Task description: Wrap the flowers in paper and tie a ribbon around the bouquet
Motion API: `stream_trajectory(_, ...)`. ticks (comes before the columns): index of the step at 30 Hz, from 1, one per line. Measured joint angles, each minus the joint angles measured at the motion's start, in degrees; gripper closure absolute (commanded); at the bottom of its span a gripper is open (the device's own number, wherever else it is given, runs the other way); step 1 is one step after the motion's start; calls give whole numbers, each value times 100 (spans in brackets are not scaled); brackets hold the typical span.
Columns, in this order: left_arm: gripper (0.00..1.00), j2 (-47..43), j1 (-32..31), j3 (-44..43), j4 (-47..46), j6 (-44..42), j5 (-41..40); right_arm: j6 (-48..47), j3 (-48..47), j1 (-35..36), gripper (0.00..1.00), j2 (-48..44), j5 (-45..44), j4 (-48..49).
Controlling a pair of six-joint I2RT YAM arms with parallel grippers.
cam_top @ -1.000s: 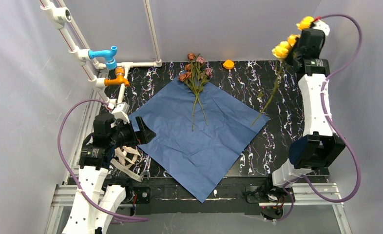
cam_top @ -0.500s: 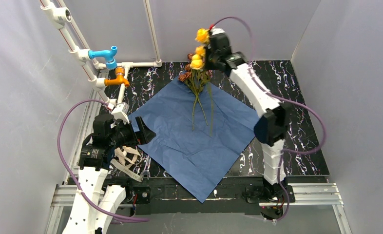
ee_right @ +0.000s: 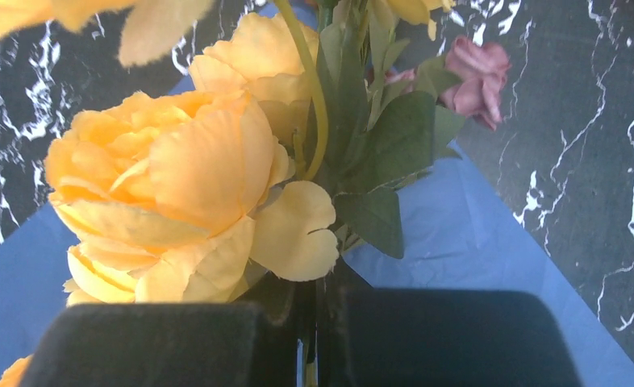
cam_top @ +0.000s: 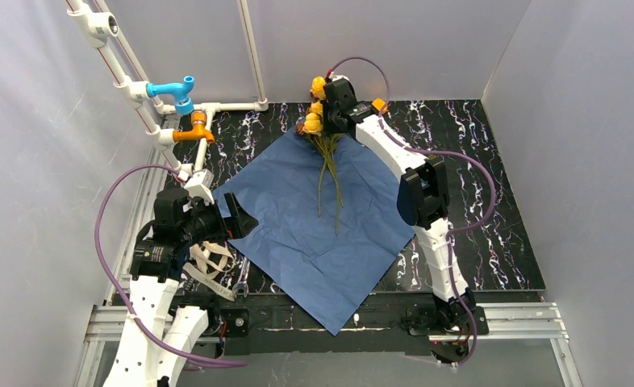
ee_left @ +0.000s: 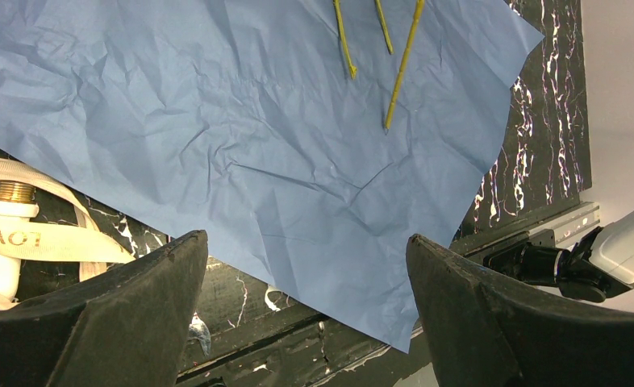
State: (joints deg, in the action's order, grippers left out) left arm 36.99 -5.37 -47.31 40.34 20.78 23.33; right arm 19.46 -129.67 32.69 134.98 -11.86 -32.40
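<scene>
Yellow roses [ee_right: 177, 185]: stems clamped in the closed right pincer [ee_right: 314, 339], full heads just past its fingertips. Pink roses [ee_right: 471, 76] lie beyond and below, at the far corner of the paper [cam_top: 314, 242]. The blue sheet is flat and creased, spread ahead of the wide-open left pincer [ee_left: 304, 242]. Cream ribbon [ee_left: 31, 242] is bunched off the sheet, just beside that pincer.

right gripper [cam_top: 328, 109]: I have it clamped on the yellow roses [cam_top: 314, 122], above the paper's far corner
paper [cam_top: 322, 242]: flat, diamond-wise on the table [cam_top: 495, 234]
stems [cam_top: 335, 201]: trailing toward me over the sheet
left gripper [cam_top: 237, 219]: jaws apart at the paper's left corner
ribbon [cam_top: 207, 264]: heaped near the table's left edge
</scene>
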Motion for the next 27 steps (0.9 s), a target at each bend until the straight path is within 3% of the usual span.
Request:
stream_trajectory(21,8,-4,0,0,-2,-2,2,-15,-286,-31,97,927,4,1589)
stream_trajectory(27,8,17,2,0,-2,-2,2,-44,-282,-31,83,1088,-138,2107)
